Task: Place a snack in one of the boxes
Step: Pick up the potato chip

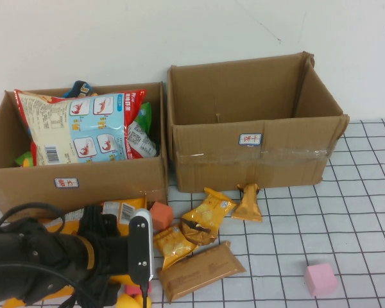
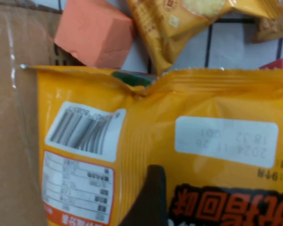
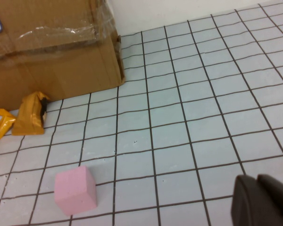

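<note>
A large yellow-orange snack bag (image 2: pixel 146 141) with a barcode fills the left wrist view. In the high view it lies at the front left under my left arm (image 1: pixel 125 280). My left gripper (image 1: pixel 119 260) is low over it and open. One dark finger (image 2: pixel 146 200) lies against the bag; the other is out of frame. The left box (image 1: pixel 77 183) holds a big red-and-white bag (image 1: pixel 90 131) and other snacks. The right box (image 1: pixel 256 151) looks empty. My right gripper (image 3: pixel 262 200) is shut and empty above the tiled table, out of the high view.
Small yellow snack packs (image 1: pixel 208 215) (image 1: pixel 173 244) (image 1: pixel 249 202) and a brown flat pack (image 1: pixel 199 269) lie in front of the boxes. An orange foam cube (image 1: pixel 160 213) sits by the left box. A pink cube (image 1: pixel 319 279) lies at the front right.
</note>
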Robot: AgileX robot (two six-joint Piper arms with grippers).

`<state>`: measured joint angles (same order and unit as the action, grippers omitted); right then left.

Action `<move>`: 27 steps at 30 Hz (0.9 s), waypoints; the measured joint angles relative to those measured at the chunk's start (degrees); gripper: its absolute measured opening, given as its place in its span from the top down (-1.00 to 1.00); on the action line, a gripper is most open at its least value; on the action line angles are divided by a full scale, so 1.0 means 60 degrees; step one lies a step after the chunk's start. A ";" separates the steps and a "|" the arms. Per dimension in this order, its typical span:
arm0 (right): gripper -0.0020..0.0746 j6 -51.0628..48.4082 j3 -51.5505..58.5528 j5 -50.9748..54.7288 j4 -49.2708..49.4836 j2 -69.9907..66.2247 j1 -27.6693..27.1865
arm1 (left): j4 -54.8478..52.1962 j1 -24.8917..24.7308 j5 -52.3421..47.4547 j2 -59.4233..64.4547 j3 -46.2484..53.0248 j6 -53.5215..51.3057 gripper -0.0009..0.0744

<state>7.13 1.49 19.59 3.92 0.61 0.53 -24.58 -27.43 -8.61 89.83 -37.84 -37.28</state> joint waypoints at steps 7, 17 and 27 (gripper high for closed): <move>0.95 0.0000 0.0000 0.0000 0.0000 0.0000 0.0000 | -0.1323 0.0000 0.0183 0.0000 0.0000 0.1033 -0.66; 0.95 0.0000 0.0000 0.0000 0.0000 0.0000 0.0000 | -0.1857 -0.0022 0.0105 0.0000 0.0000 0.1335 0.60; 0.95 0.0000 0.0000 0.0000 0.0000 0.0000 0.0000 | -0.1890 -0.0022 -0.0272 -0.0228 0.0000 0.3318 0.94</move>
<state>7.13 1.49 19.59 3.92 0.61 0.53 -35.92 -27.57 -10.24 88.46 -37.84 -17.37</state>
